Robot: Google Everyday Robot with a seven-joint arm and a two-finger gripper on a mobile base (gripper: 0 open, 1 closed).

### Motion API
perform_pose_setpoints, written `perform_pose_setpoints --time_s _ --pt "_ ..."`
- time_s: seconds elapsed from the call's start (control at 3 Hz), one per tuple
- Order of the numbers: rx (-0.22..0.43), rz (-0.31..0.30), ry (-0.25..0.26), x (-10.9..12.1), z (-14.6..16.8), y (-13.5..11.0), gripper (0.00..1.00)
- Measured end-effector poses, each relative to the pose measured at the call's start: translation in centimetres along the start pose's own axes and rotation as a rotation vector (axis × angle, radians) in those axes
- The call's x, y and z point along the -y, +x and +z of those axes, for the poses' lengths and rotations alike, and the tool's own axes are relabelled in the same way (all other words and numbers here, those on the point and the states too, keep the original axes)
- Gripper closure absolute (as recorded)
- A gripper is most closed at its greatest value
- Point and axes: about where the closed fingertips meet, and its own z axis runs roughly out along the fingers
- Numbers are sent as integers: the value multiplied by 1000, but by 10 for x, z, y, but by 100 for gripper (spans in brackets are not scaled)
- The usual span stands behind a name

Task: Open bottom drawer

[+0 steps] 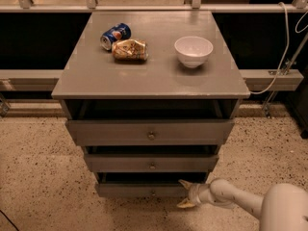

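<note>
Grey wooden bottom drawer (134, 190), lowest in the grey cabinet (154, 78), sits slightly out with a dark interior. White two-finger gripper (185, 194) at its right end, fingers spread. On top: white round bowl (193, 42), blue can (115, 34), crumpled snack bag (129, 49).

- One counter (149, 76).
- Three grey drawers: top drawer (150, 132), middle drawer (152, 163), bottom drawer (144, 190).
- One blue can (115, 35).
- One snack bag (130, 49).
- One white bowl (193, 50).
- One tool (185, 194), fingers spread, at the bottom drawer's right end.

The end effector (184, 193) sits before the bottom drawer's (134, 190) right end.
</note>
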Motion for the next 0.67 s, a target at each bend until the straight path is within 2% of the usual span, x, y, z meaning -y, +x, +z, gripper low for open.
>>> perform_pose_setpoints --time_s 0.67 --pt "35 -75 -98 -55 -28 -20 33"
